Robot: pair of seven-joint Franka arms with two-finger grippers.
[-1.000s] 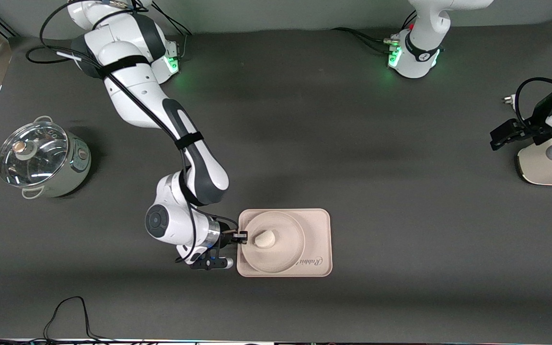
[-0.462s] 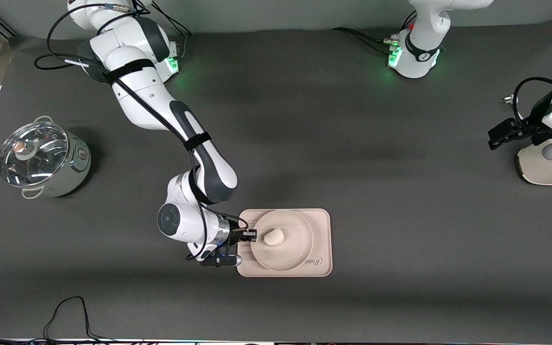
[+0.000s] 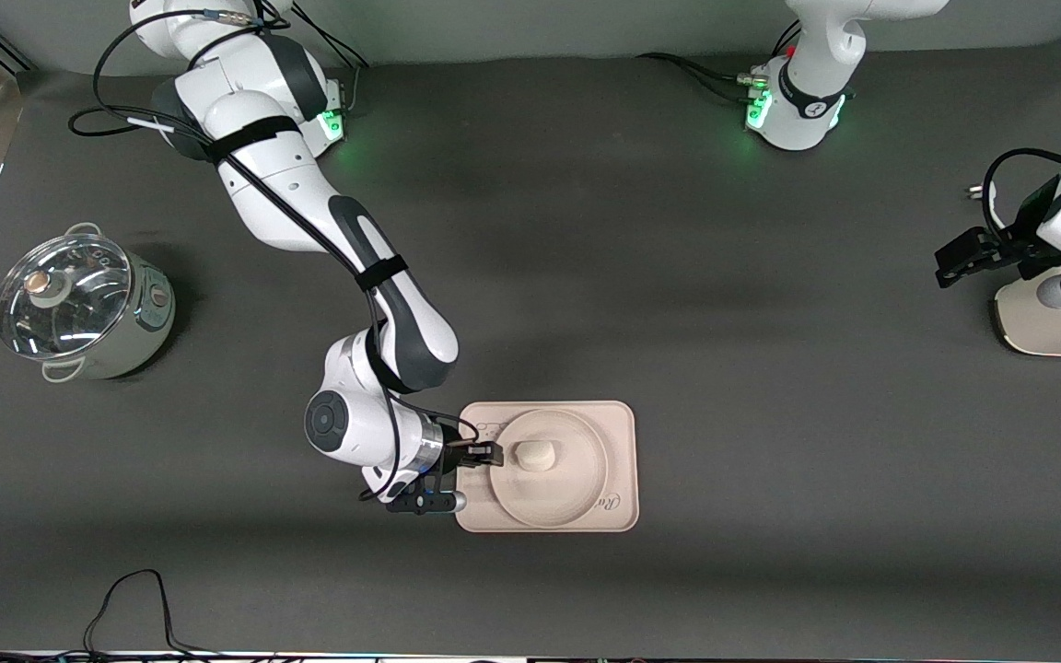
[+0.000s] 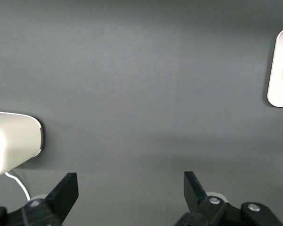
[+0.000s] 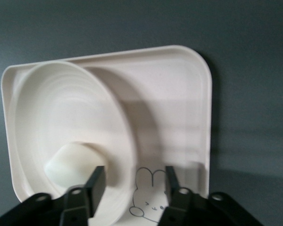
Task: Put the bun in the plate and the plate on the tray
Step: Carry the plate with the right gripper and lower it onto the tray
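The cream tray [image 3: 619, 431] lies on the dark table with its "Rabbit" script corner nearest the front camera. The round plate [image 3: 551, 498] rests on the tray, and the white bun [image 3: 535, 455] sits in the plate. My right gripper [image 3: 492, 453] is at the plate's rim on the right arm's side. In the right wrist view the gripper [image 5: 133, 181] is open, one finger over the plate [image 5: 61, 103] beside the bun [image 5: 68, 165], the other over the tray's [image 5: 179, 108] drawing. My left gripper [image 3: 950, 262] waits open over bare table at the left arm's end.
A cream-white pot with a glass lid [image 3: 79, 304] stands at the right arm's end. A white appliance [image 3: 1055, 322] sits under the left arm, also in the left wrist view [image 4: 12, 143]. A tray corner [image 4: 280, 70] shows there too. A black cable [image 3: 125, 599] lies by the front edge.
The right gripper has moved the plate with the bun toward the left arm's end, further onto the tray. The bun has settled flatter. The left gripper has barely shifted.
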